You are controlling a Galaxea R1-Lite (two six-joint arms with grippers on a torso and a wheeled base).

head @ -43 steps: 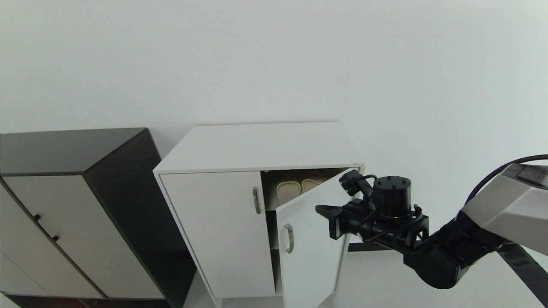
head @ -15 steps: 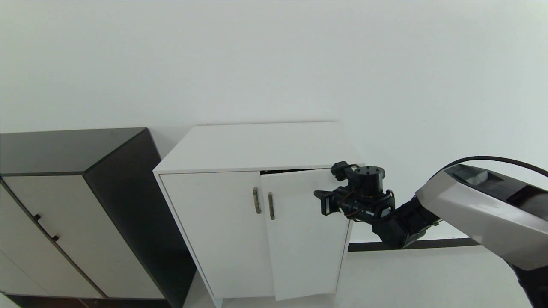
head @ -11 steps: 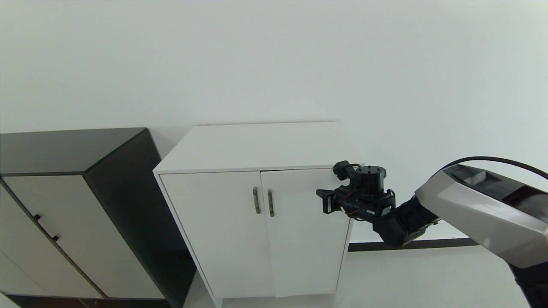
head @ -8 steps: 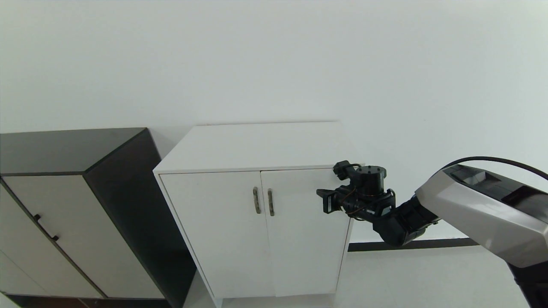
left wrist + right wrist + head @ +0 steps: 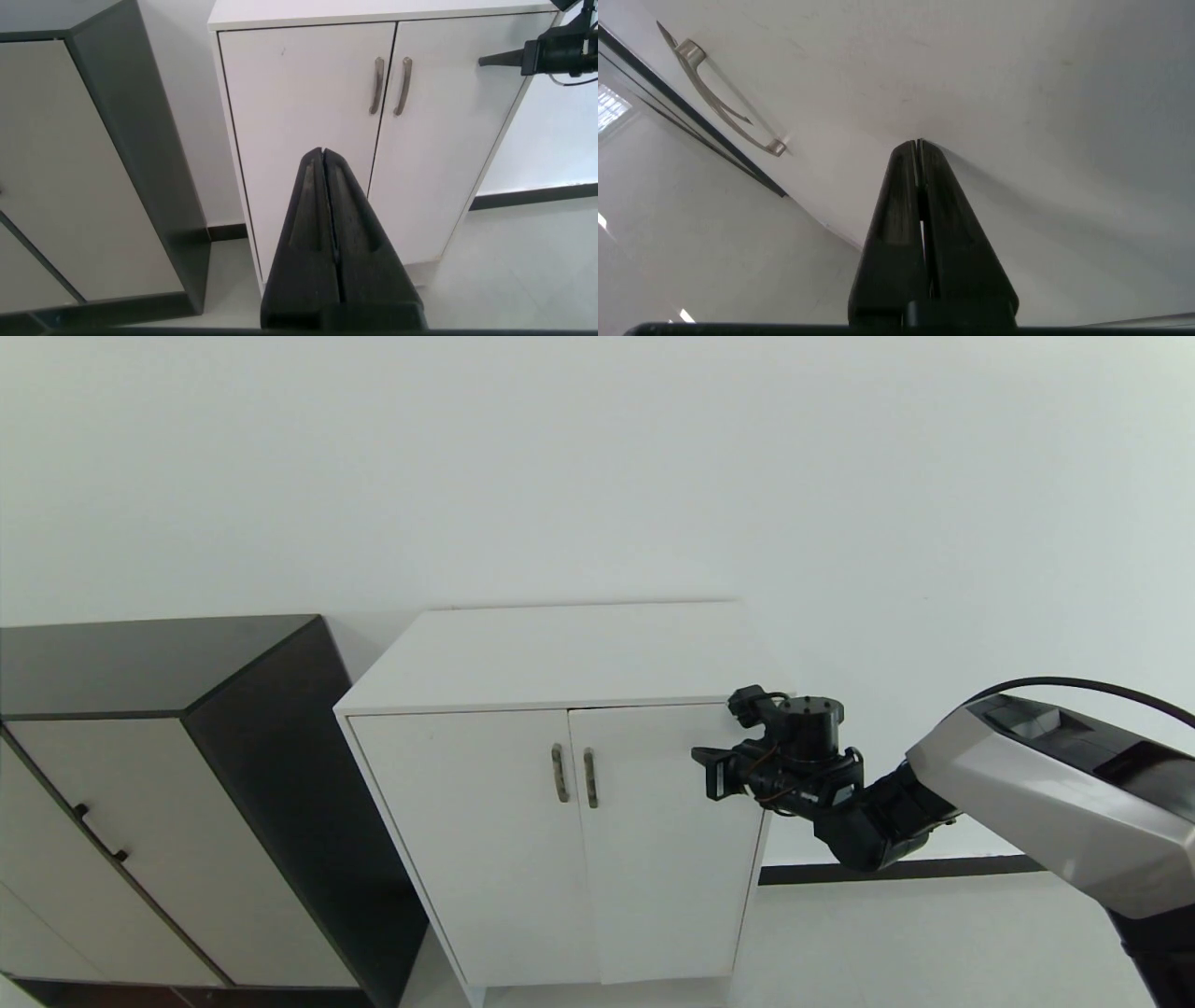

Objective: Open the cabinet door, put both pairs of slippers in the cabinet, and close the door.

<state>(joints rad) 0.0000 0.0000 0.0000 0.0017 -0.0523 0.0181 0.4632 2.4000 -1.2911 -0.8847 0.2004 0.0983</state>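
Rt hand (image 5: 702,767), fingers together & empty, is touching rt door (image 5: 653,859): prob. light, rigid; grab via handle (image 5: 590,777).

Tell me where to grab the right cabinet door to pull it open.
Take its handle, the upright bar at the inner edge of the right door. It bows off the flat front, leaving a gap behind, so come from the front, jaws spread sideways, and close across it.

black cabinet (image 5: 261,737): cream doors, dark bar handle (image 5: 103,835) | white wall (image 5: 597,476) behind | dark baseboard (image 5: 934,871) low right
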